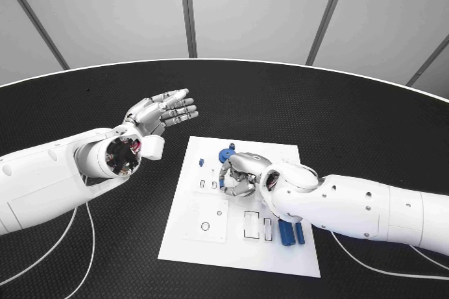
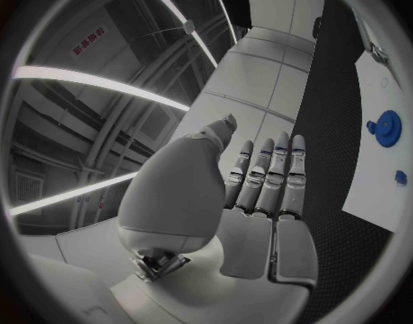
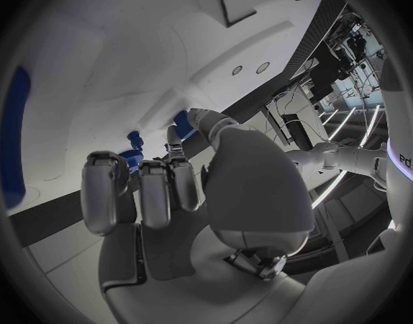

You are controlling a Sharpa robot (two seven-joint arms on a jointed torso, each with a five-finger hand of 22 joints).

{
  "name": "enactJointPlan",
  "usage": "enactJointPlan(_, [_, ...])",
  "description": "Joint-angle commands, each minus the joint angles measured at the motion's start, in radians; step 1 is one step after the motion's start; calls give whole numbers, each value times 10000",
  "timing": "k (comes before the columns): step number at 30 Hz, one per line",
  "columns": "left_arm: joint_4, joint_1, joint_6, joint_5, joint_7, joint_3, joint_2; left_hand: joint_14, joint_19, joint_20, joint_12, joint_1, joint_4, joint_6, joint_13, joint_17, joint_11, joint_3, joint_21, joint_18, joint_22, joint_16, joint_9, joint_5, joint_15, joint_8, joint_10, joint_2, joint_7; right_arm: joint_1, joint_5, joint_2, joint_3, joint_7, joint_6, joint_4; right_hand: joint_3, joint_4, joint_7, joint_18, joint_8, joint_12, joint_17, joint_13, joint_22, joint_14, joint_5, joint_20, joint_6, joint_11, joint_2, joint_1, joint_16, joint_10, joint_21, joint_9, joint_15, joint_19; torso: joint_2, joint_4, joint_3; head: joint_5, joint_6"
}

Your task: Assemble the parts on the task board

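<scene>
Blue gear [image 1: 224,155] half-hidden under the right hand [image 1: 241,176] near the far edge of the white task board [image 1: 201,244].
The right hand curls low over the board, fingers bent by the gear at its 11 o'clock; whether it grips the gear I cannot tell. The left hand [image 1: 165,111] hangs released, fingers spread, above the black counter [image 1: 355,117] at the board's 10 o'clock. Risk: bent fingers could nudge the gear off its seat, or sweep the two blue bars [image 1: 291,233] at 5 o'clock.
</scene>
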Motion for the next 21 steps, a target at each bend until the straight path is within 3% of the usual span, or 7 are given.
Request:
enactJointPlan(1, [0, 0, -1, 0, 0, 0, -1, -45, 61, 14, -63, -116, -50, -5, -4, 15, -6, 32, -25, 133, -15, -62, -15, -9, 10, -59, -62, -22, 888, 0, 0, 9, 0, -12, 15, -9, -51, -22, 43, -125, -32, -50, 2324, 1722, 1499, 981, -67, 50, -83, 67, -34, -109, -26, 343, -60, 5, 67, 420, -7, -2, 1, -3, -6])
enactJointPlan(21, [4, 0, -8, 0, -2, 0, -18, -45, 61, 14, -63, -116, -50, -5, -4, 15, -6, 32, -25, 133, -15, -62, -15, -9, 10, -59, -62, -22, 888, 0, 0, 51, -1, -41, 92, -47, -87, -6, 145, -106, -173, -171, 2272, 1621, 1443, 970, -250, 108, -331, 155, -177, -325, -46, 240, -133, -43, 138, 380, -5, -4, 8, -9, -10])
